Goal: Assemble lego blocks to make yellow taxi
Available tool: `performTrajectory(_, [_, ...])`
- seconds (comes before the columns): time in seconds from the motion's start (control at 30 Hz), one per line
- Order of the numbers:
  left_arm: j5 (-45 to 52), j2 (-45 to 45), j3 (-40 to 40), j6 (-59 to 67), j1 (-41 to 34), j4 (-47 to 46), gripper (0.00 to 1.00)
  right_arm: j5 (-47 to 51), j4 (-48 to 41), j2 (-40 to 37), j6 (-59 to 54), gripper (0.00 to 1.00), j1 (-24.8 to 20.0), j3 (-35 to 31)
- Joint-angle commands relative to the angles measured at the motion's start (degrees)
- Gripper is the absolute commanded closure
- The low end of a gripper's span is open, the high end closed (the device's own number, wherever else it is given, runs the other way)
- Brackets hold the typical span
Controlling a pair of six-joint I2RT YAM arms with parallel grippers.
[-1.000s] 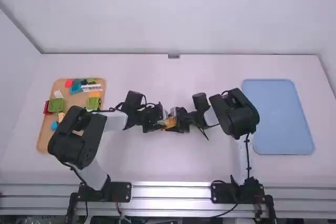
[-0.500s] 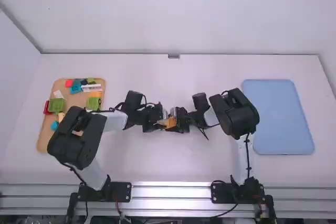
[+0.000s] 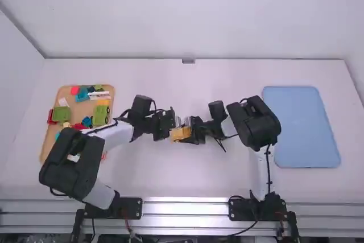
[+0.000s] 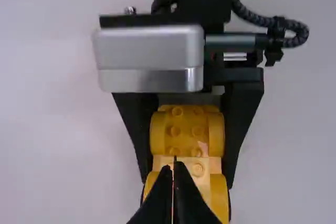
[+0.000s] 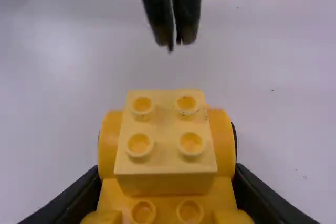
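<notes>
In the high view, my right gripper (image 3: 195, 131) holds the yellow taxi body (image 3: 181, 134) by its sides at mid-table, with my left gripper (image 3: 165, 125) just left of it. The right wrist view has the right gripper (image 5: 168, 195) shut on the yellow body (image 5: 168, 203), and a pale yellow 2x2 brick (image 5: 165, 166) sits on top. The left gripper's two fingertips hang apart from the brick, together and bare. In the left wrist view, the left gripper (image 4: 176, 163) is shut over the near end of the yellow body (image 4: 184, 135), which has rounded wheel-arch pieces.
A wooden tray (image 3: 50, 140) of loose green, blue, red, white and yellow pieces lies at the left, partly under the left arm. A flat blue mat (image 3: 301, 129) lies at the right.
The left gripper has shut and risen slightly by the yellow body. More of the tray's pieces show. The right arm has kept still with the body.
</notes>
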Motion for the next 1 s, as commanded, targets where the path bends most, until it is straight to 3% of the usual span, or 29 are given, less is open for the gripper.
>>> performTrajectory(0.0, [0.59,3.26,-0.76,-0.17,0.02,-0.07,0.98,1.18,-0.35,0.79,-0.52,0.46,-0.15,-0.48])
performTrajectory(0.13, [-0.17,5.95,-0.59,-0.24,-0.02,-0.5,0.98,1.18,-0.33,0.79,-0.52,0.45,-0.11,-0.48])
performTrajectory(0.5, [-13.9,7.04,0.98,-4.96,0.04,-8.55,0.98,0.79,-0.31,0.79,-0.52,0.46,-0.15,-0.48])
performTrajectory(0.97, [-7.78,7.02,1.66,-4.0,0.02,-5.79,0.98,0.76,-0.55,0.79,-0.52,0.45,-0.15,-0.48])
